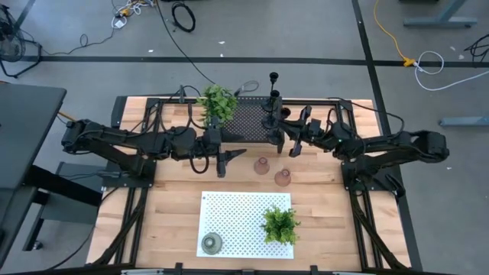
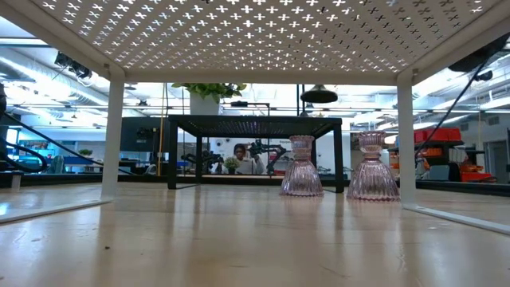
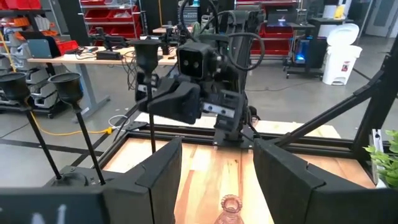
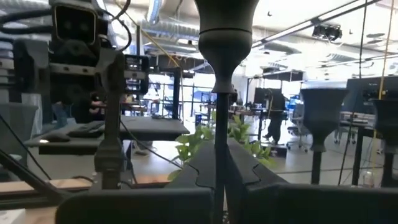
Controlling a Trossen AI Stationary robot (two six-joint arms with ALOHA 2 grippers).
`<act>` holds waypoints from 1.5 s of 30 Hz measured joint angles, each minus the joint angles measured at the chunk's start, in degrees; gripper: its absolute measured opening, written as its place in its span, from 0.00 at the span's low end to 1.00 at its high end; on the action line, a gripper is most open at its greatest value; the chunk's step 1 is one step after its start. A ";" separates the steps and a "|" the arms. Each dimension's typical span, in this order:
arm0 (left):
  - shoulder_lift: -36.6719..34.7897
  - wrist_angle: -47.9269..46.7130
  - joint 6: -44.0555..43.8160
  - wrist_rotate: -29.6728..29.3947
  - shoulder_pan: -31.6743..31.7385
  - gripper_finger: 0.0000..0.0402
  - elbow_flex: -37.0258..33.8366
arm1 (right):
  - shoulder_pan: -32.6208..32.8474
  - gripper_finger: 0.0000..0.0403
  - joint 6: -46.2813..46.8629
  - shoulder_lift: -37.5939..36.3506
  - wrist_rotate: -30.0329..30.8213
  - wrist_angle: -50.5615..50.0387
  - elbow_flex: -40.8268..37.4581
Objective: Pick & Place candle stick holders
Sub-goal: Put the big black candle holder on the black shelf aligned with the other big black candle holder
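Wooden planks made up the table (image 1: 176, 221) we watched from above, and nearest its front edge lay a white perforated panel (image 1: 244, 218) carrying an olive-green glass holder (image 1: 212, 244) at one corner and a small leafy plant (image 1: 280, 224) at the other. Just beyond that panel stood two pink glass holders (image 1: 262, 166) (image 1: 283, 178), upright and close together but apart; from table height we saw them side by side (image 2: 302, 167) (image 2: 372, 167) in front of the black mesh rack (image 2: 255, 123).

Farther back, we found the left gripper (image 1: 227, 160) over bare wood beside the pink pair, its fingers (image 3: 163, 177) half open with nothing between them; one pink holder showed below the gap in its wrist view.

The right gripper (image 1: 281, 136) hung at the right edge of the black mesh rack (image 1: 248, 121), and in its wrist view we saw the fingers (image 4: 202, 171) closed tightly on the thin stem of a slim black holder (image 4: 222, 81), cup upward. Other slim black holders (image 1: 273, 85) stood on the rack's far side near it, and a second leafy plant (image 1: 218, 101) sat at the rack's opposite corner.

Beyond the table we made out a person (image 2: 239, 153) in the workshop.
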 joint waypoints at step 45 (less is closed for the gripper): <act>0.04 -2.16 0.00 0.00 0.00 0.50 0.00 | -5.62 0.09 3.12 12.57 -2.59 9.32 0.70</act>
